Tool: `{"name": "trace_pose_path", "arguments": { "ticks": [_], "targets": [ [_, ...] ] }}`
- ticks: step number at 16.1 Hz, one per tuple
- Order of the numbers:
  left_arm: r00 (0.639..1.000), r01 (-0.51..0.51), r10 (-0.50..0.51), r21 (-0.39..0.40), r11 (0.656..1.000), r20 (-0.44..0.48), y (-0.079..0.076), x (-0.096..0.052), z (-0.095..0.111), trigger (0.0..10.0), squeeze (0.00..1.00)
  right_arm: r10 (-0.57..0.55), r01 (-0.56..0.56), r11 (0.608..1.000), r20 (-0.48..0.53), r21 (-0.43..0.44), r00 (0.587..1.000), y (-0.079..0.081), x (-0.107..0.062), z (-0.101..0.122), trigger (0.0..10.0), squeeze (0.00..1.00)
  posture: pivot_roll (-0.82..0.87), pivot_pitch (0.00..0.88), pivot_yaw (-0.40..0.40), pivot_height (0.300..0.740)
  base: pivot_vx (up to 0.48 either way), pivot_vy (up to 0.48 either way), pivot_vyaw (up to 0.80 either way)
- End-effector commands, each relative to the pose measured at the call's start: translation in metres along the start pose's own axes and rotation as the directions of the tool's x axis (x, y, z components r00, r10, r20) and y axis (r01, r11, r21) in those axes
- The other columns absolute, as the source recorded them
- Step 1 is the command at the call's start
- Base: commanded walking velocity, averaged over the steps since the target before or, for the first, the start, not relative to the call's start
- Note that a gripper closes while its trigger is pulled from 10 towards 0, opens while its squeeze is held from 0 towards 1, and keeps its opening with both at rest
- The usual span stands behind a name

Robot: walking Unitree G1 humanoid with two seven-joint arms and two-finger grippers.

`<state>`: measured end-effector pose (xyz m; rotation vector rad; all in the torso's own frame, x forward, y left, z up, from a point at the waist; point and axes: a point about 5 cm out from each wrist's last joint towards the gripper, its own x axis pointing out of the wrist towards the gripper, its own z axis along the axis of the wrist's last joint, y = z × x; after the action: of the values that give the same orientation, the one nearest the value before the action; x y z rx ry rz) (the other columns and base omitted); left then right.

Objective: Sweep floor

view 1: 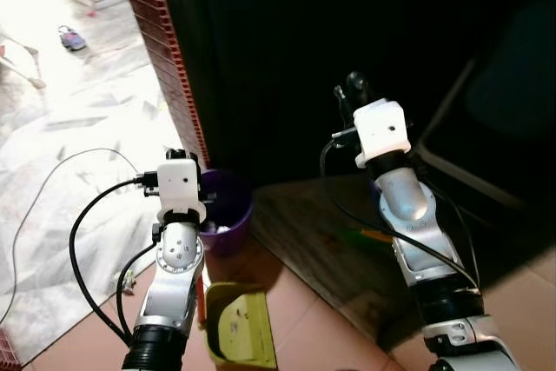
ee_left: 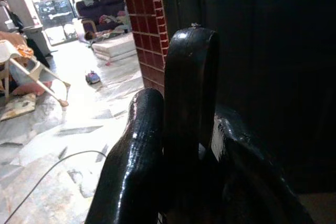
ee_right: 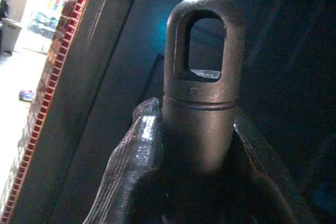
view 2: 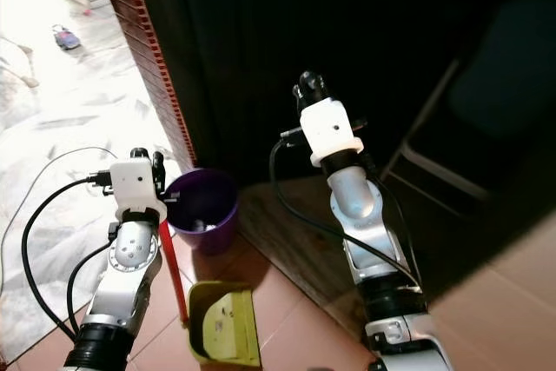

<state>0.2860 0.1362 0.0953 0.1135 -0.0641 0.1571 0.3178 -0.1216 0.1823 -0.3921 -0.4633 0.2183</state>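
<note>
Terracotta floor tiles [view 2: 287, 319] run under the robot, meeting a bright marble floor [view 1: 78, 128] beyond a red brick pillar [view 1: 165, 49], with a dark doorway and dim interior to the right. On the tiles, low between the two arms, lies a yellow-green dustpan [view 2: 224, 323], and a red handle [view 2: 171, 271] rises from its left edge up to the left tool [view 2: 158, 167], which sits just beside the rim of a purple bin [view 2: 204, 210] standing at the foot of the pillar. In the left wrist view the black fingers [ee_left: 134, 166] are pressed around the dark looped top of that handle [ee_left: 189, 93], pinching it. The right tool [view 2: 308, 89] is held higher, in front of the dark doorway, and the right wrist view shows its fingers [ee_right: 136, 166] closed on a broom handle [ee_right: 202, 82], a dark cylindrical end with an oval hanging hole standing up between them; the rest of the broom is lost in shadow below the arm. Black cables [view 1: 82, 241] loop from both wrists. On the dark floor by the right arm a small green and orange object [view 1: 369, 234] can be made out, too dim to identify. Far back on the marble floor lie a small purple toy [view 1: 71, 38] and a thin cable [view 1: 52, 171], and the left wrist view shows a folded mattress [ee_left: 113, 45] and a sofa [ee_left: 102, 6] in the bright room beyond.
</note>
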Motion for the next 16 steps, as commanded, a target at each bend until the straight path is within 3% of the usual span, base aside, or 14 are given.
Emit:
{"name": "trace_pose_path", "arguments": {
  "ticks": [1, 16],
  "targets": [
    [0.999, -0.005, 0.005, 0.005, 1.000, 0.053, 0.002, 0.003, 0.010, 10.0, 0.00, 0.014, -0.013, 1.000, 0.071, -0.020, 0.997, 0.000, 0.005, 0.013, 10.0, 0.00, -0.10, 0.000, 0.067, 0.740, 0.262, 0.000, 0.00],
    [0.999, -0.037, 0.037, 0.025, 0.999, 0.010, 0.014, -0.009, 0.003, 10.0, 0.00, -0.017, 0.017, 1.000, 0.041, -0.012, 0.999, -0.001, 0.001, 0.005, 10.0, 0.00, -0.06, 0.000, 0.062, 0.740, 0.018, 0.000, 0.00]
  ]
}}
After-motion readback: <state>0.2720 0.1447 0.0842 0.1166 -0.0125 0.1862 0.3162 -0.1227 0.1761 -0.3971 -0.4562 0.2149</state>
